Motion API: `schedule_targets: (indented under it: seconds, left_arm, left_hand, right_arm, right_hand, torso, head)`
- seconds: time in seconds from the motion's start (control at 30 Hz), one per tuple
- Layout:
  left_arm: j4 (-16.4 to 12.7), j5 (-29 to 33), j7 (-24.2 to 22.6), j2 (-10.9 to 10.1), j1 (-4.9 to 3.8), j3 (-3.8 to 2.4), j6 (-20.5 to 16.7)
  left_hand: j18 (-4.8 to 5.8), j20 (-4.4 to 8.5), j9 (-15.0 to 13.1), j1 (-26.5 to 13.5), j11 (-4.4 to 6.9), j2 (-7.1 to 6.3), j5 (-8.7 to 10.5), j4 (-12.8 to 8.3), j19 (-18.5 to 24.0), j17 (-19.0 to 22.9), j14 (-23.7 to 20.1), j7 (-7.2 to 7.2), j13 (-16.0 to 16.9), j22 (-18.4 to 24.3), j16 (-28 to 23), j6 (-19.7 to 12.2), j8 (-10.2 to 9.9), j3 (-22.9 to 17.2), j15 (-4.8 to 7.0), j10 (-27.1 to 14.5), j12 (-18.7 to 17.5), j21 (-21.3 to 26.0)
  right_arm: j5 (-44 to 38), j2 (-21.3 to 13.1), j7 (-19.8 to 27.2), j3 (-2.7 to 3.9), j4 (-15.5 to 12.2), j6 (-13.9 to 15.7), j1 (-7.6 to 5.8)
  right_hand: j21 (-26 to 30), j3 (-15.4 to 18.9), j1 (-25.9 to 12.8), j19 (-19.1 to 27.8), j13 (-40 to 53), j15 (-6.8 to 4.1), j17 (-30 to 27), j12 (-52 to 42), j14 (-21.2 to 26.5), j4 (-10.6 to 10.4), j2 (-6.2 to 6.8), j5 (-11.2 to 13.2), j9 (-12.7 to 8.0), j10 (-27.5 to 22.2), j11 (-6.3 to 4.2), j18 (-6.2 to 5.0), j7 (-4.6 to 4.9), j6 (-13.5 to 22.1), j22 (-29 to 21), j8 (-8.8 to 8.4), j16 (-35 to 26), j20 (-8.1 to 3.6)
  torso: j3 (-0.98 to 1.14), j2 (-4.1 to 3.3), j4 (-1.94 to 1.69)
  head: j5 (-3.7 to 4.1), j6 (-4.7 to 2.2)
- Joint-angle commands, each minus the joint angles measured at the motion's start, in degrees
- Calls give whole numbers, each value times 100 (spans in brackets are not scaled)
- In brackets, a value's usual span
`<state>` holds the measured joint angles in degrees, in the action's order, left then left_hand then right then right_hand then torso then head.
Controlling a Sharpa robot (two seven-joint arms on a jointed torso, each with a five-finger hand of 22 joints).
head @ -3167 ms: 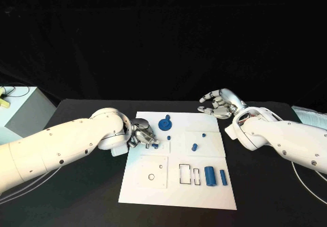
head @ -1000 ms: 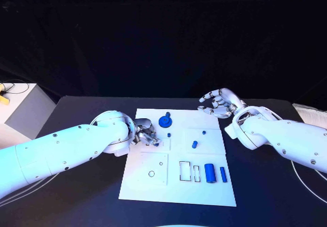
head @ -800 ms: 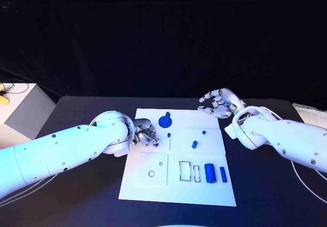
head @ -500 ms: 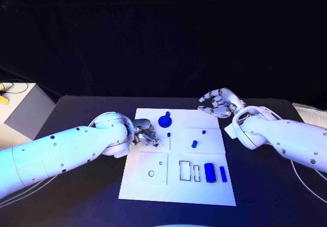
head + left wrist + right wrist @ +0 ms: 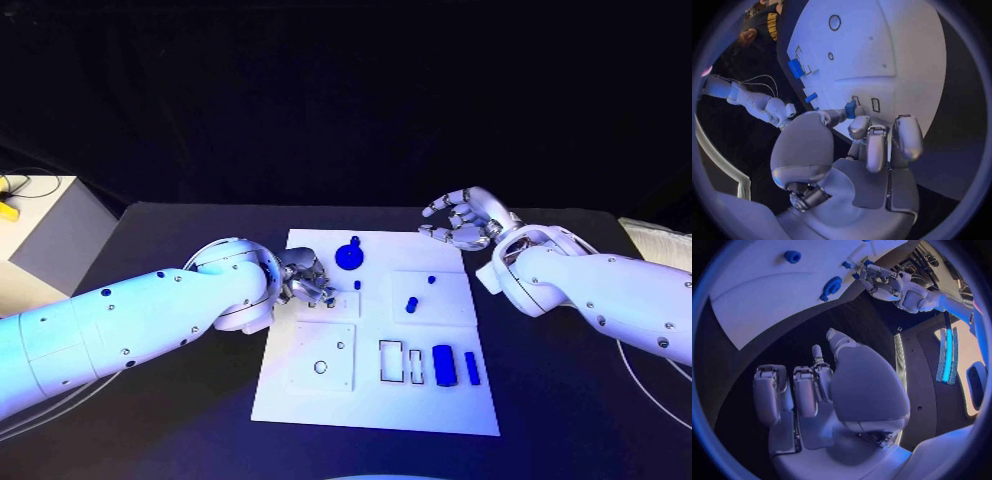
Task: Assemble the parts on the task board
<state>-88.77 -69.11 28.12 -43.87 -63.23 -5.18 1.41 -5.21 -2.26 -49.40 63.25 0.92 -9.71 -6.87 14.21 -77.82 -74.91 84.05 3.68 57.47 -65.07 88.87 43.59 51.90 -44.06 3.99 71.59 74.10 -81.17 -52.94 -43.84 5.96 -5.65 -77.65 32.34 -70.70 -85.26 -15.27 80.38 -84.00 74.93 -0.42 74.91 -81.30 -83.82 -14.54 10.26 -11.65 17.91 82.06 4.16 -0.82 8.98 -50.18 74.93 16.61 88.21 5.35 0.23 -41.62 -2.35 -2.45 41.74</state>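
The board [image 5: 378, 395] lies flat in the middle of the black tabletop [image 5: 577, 400]. On it, a round blue disc [image 5: 349, 258] sits at the far end, a small peg [image 5: 411, 304] near the centre, and two blue cylinders [image 5: 444, 365] lie side by side at the near right, next to rectangular slots. The left robot hand [image 5: 307, 280] is down at the board's left edge, fingers curled inward. The head view hides what lies between them; the left wrist view shows a small blue part [image 5: 850, 109] pinched at the fingertips [image 5: 859, 125], just above two small slots in the board [image 5: 879, 60]. The right robot hand [image 5: 464, 219] hovers off the board's far right corner, fingers apart and holding nothing. The right wrist view shows its fingers [image 5: 804, 390] over bare tabletop, with the disc [image 5: 831, 286] and the left robot hand [image 5: 879, 280] beyond.
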Motion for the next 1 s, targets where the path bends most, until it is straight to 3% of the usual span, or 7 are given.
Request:
schedule_targets:
  seconds: [0.03, 1.0]
  left_arm:
    - [-45, -36, -81, -15, 9, -1, -202]
    - [-46, -646, -308, 36, 92, 1, -216]
  left_hand:
    - [60, 4, -131, 12, 14, -12, -25, -1198, -51, -1365, 544, -67, 5, -5, 32, 122, 28, -1241, 27, 44, 33, -20]
    - [64, 10, -134, 4, 19, -21, -15, -1196, -65, -1370, 546, -73, -11, -26, 34, 136, 22, -1261, 32, 46, 23, -29]
  right_arm:
    - [-23, -2, 35, 1, -1, -58, 5]
    - [-31, 8, 30, -1, 18, -78, 33]
  right_hand:
    - [37, -25, -58, -395, 754, 22, 1175, 31, -527, 0, 20, -22, -8, -34, 7, -46, 11, 43, 1116, -10, -33, 20]
    - [36, -35, -64, -396, 756, 22, 1169, 27, -525, -4, 20, -22, -8, -30, 6, -45, 10, 41, 1117, -9, -37, 20]
  torso:
    - [0, -3, -1]
    - [0, -4, 0]
  head:
    - [7, 9]
    - [4, 63]
